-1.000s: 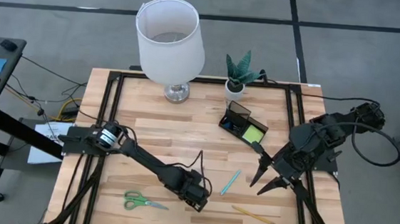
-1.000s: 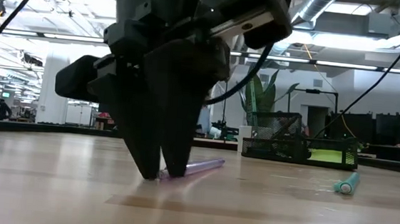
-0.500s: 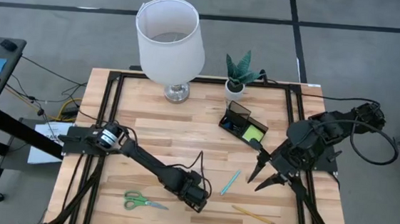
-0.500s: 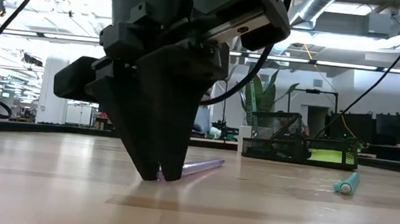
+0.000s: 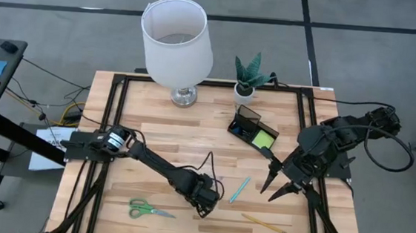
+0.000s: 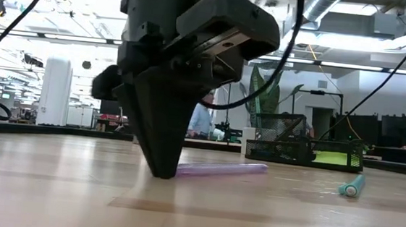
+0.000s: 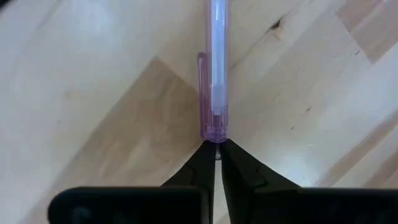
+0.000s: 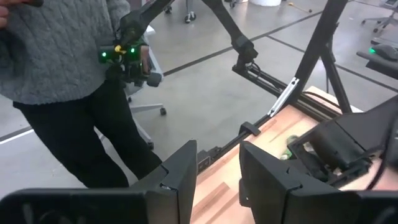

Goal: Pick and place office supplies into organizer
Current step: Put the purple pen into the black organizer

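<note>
A slim purple pen (image 7: 216,62) lies flat on the wooden table (image 5: 154,138), near the front middle. My left gripper (image 6: 163,174) points down at its clip end, fingers shut. A teal pen (image 5: 240,190) lies just to the right. A yellow pencil (image 5: 264,224) and green-handled scissors (image 5: 148,209) lie by the near edge. The black organizer (image 5: 250,127), with a lime pad (image 5: 263,139) in it, stands at the far right. My right gripper (image 5: 280,189) hangs open above the table's right side, holding nothing. My left gripper closes its two fingertips (image 7: 202,163) on the small knob at the pen's clip end (image 7: 216,144). The fingers come from above, pointing almost straight down, with their tips at the table top. The pen lies flat on the wood, stretching away from the fingers.
A white-shaded lamp (image 5: 177,40) and a small potted plant (image 5: 251,75) stand at the far edge. A person in a grey sweater (image 8: 56,56) stands beyond the table. Bare wood lies between the lamp and my left arm.
My left gripper has rolled about its own axis and shut its fingers at the pen's clip end. The purple pen has swung round on the table and now lies more broadside in the low view, still flat on the wood.
</note>
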Controlling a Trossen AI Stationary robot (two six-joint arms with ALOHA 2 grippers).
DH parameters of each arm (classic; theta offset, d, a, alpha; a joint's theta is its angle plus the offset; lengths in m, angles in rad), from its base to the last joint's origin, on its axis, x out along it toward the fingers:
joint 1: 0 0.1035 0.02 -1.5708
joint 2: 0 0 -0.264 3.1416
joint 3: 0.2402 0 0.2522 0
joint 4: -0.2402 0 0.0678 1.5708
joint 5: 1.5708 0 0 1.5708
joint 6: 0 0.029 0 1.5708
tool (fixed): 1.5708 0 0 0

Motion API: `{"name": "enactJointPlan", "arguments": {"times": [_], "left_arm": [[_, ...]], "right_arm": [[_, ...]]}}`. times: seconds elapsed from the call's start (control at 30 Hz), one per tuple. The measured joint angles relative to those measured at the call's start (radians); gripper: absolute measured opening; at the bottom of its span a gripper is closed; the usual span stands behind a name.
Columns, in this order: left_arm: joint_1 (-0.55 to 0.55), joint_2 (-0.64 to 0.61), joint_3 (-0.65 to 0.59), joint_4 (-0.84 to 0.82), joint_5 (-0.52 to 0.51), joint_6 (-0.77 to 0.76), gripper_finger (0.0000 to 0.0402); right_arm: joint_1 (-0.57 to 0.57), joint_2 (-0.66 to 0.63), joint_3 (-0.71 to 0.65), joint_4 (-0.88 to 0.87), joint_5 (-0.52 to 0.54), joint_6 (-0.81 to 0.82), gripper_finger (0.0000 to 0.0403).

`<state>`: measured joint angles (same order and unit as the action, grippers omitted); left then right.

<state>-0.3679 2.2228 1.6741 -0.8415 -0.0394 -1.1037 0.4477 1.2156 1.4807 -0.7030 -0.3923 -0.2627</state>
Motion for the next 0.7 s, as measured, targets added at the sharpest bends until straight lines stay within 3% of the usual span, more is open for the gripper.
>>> {"name": "enactJointPlan", "arguments": {"times": [0.2,0.37,0.53,0.7], "left_arm": [[0.050,0.008,0.167,-0.181,-0.162,0.211,0.0002],[0.103,0.006,0.320,-0.424,-0.228,0.427,0.0001],[0.195,0.006,0.499,-0.625,-0.394,0.727,0.0001],[0.301,0.004,0.650,-0.697,-0.495,1.123,0.0000]], "right_arm": [[0.011,0.000,0.000,-0.003,-0.003,0.000,0.0113],[0.040,0.000,0.000,-0.003,-0.003,0.011,0.0113],[0.074,0.000,0.000,-0.003,-0.002,0.091,0.0113],[0.108,0.000,0.000,-0.003,-0.002,0.183,0.0113]]}}
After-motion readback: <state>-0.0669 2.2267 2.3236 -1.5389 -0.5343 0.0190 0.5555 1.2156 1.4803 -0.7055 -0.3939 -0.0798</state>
